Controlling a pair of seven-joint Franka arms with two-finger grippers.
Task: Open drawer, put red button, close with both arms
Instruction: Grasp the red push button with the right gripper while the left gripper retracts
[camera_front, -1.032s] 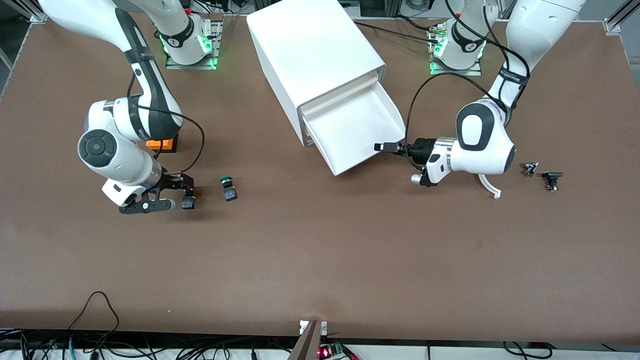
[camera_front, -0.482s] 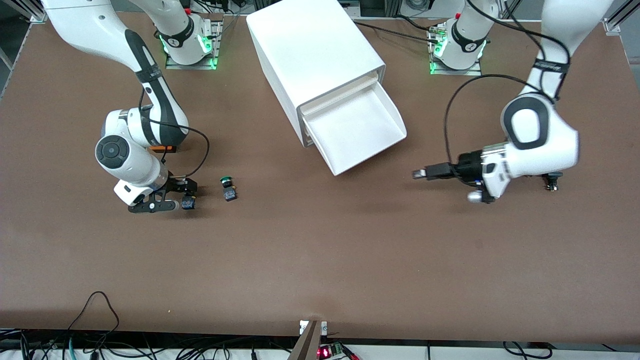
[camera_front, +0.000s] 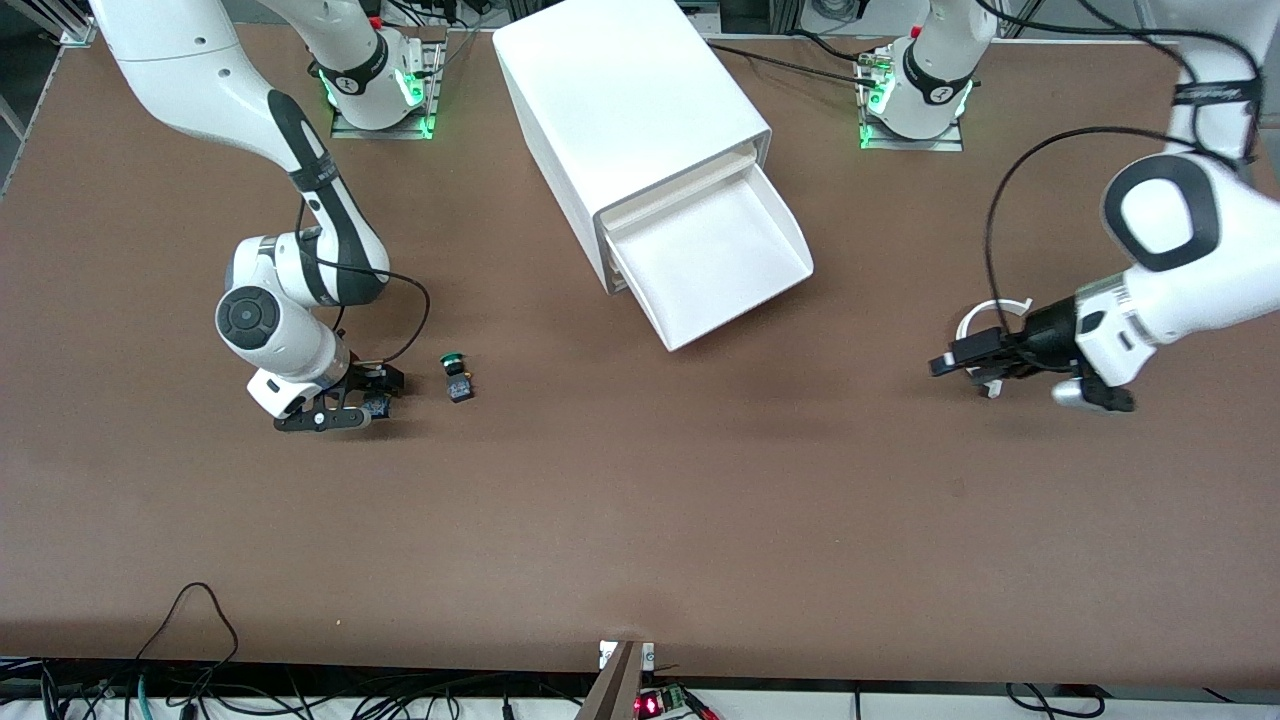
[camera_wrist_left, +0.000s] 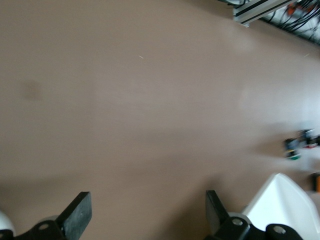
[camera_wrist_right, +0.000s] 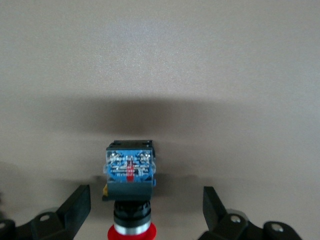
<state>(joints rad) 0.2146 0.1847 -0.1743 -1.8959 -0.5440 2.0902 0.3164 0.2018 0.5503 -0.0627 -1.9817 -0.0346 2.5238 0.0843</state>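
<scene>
Fingers of the right gripper (camera_front: 352, 397) stand apart at the middle left of the front view, straddling the red button (camera_wrist_right: 129, 192) (lying on the table (camera_front: 640, 500), cap toward the wrist). At middle right, the left gripper (camera_front: 958, 361) hangs spread and empty, well apart from the open drawer (camera_front: 715, 262) at upper centre.

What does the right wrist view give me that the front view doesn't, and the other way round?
Only the right wrist view shows the red button's red cap and bluish base, lying between the right gripper's open fingers. Only the front view shows the open drawer, the green button, and the left gripper, open over the table toward the left arm's end. Both show the right gripper at the button on the brown table.
</scene>
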